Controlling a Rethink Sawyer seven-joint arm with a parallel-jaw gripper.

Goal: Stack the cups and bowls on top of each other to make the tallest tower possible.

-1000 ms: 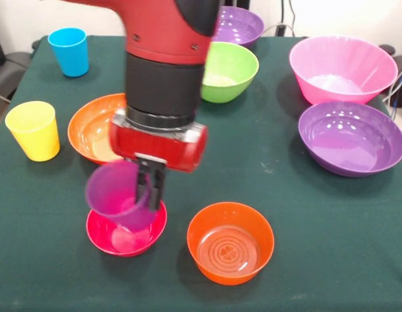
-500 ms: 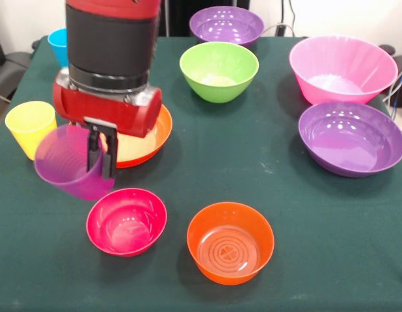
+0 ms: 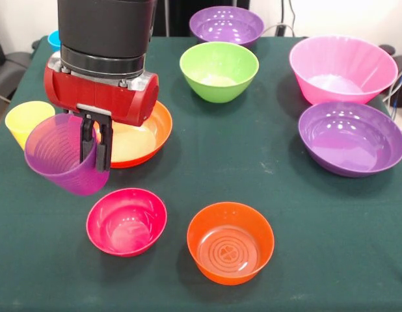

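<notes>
While the purple cup (image 3: 61,155) hangs tilted above the worktop (image 3: 266,169), its mouth turned toward the front camera, the gripper (image 3: 95,148) holds it by the rim: the dark fingers (image 3: 103,151) are clamped on the cup's wall, one inside and one outside. It sits clear of everything, just beside the yellow cup (image 3: 25,120) and up and to the left of the small red bowl (image 3: 126,221), which stands empty on the green cloth. Behind the gripper's red body lies the wide orange bowl (image 3: 146,133), partly hidden. To the right of the red bowl rests the small orange bowl (image 3: 230,242). Farther back stands the lime green bowl (image 3: 218,70), with one purple bowl (image 3: 226,26) at the far edge. Off to the right, the big pink bowl (image 3: 343,68) sits just behind a second purple bowl (image 3: 351,138). A sliver of the blue cup (image 3: 53,40) peeks out beside the arm (image 3: 107,29). Nothing is stacked.
</notes>
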